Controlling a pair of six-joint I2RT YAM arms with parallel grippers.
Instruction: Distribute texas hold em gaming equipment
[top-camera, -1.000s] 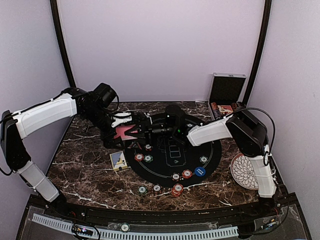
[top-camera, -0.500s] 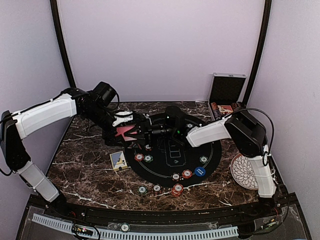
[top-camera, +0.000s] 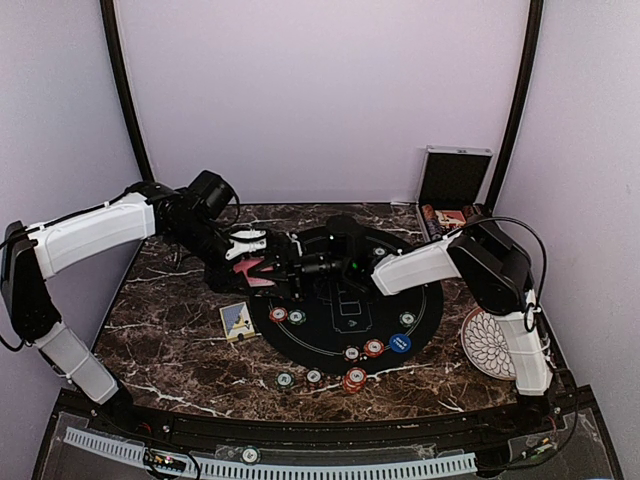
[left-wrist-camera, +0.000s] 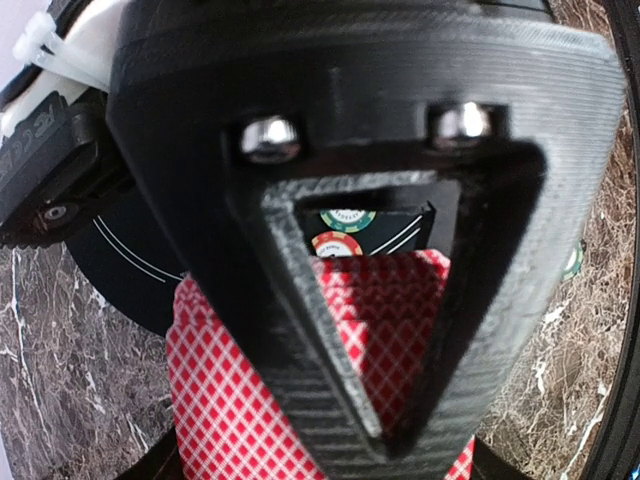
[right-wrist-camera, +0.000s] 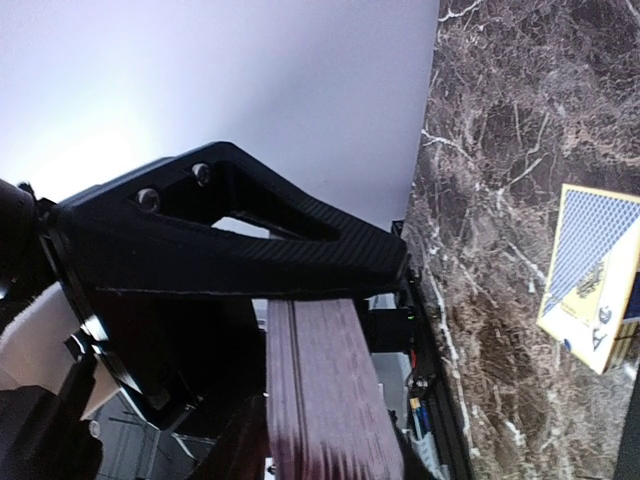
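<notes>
Change: the left gripper (top-camera: 252, 262) stays at the red-backed cards (top-camera: 250, 273). The right gripper (top-camera: 287, 268) starts to part its jaws at the same stack.
Cards, position: between the two grippers at the far-left rim of the round black mat (top-camera: 425, 300), apparently lifted off the table (top-camera: 170, 340).
Left gripper, state: jaws are clamped on the stack. The left wrist view shows the red lattice backs (left-wrist-camera: 215, 400) running in between its fingers.
Right gripper, state: jaws are partly apart. The right wrist view shows the stack edge-on (right-wrist-camera: 325, 390) close under one finger, but I cannot tell whether it grips or merely touches.
Meaning for task: judged a hand-over, with the deck passing from right to left before dealing.
Other equipment: poker chips (top-camera: 354, 380) and a blue button (top-camera: 400, 343) lie at the mat's near edge. A blue-backed card box (top-camera: 236, 320) sits just left of the mat.
Risk: if the right jaws drag on withdrawal, the stack may fan or slip.
</notes>
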